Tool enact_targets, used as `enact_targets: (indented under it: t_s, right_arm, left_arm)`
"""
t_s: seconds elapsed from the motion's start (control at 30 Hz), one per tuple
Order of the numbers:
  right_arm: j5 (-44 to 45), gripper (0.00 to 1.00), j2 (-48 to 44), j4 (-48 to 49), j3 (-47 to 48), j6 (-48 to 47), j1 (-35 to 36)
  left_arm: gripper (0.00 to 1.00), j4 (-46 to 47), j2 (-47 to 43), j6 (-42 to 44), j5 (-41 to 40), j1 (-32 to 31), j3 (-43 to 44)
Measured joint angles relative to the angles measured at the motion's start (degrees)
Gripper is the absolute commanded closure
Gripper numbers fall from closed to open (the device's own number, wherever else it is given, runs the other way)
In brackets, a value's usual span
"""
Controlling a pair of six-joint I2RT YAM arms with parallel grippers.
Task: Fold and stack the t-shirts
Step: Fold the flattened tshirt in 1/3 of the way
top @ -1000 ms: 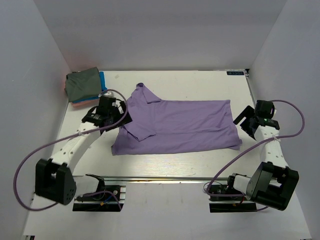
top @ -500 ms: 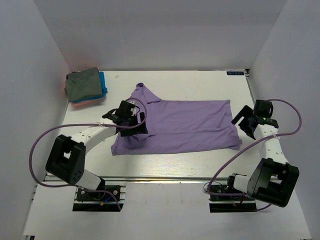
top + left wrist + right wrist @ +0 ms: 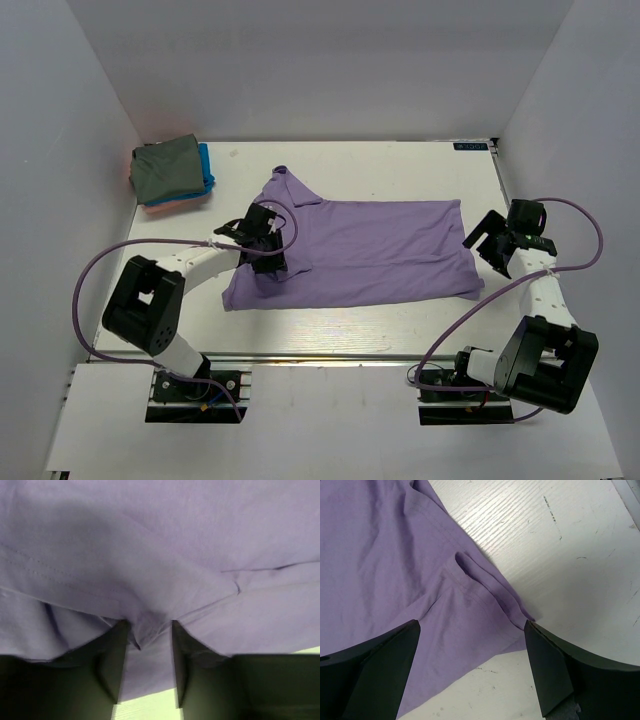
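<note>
Done: a stack of three folded cloth shirts (image 3: 170, 172), olive-grey over bright blue over salmon-pink, sits at the far left corner of the white worktop (image 3: 400, 165).

Outstanding: the large lavender-purple short-sleeved shirt (image 3: 370, 250) lies mid-worktop, its fold apparently unfinished, and is not yet stacked.

Left end effector (image 3: 148, 627): jaws half closed astride a ridge of sleeve; a firm hold cannot be confirmed.

Right end effector (image 3: 471, 625): wide open and empty, over the hem corner.

No containers seen.

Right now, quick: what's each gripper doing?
Left gripper: half-closed around a fold of the lavender-purple cloth t-shirt; firm grip cannot be told.
Right gripper: open, empty, above that shirt's hem.
</note>
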Motion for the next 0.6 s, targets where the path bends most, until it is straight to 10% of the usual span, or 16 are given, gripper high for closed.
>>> enact_targets:
  t_s: [0.13,0.6]
  right_arm:
    - [-0.02,0.10,0.00,0.02,0.00,-0.07,0.00]
    - [-1.03,0.10,0.04,0.04,-0.11,-0.33,0.00]
  left_arm:
    - [1.00,1.22,0.72,-0.61,-0.55,-0.04,0.04]
    - [1.00,4.33,6.56,4.35,-0.61,-0.13,7.30]
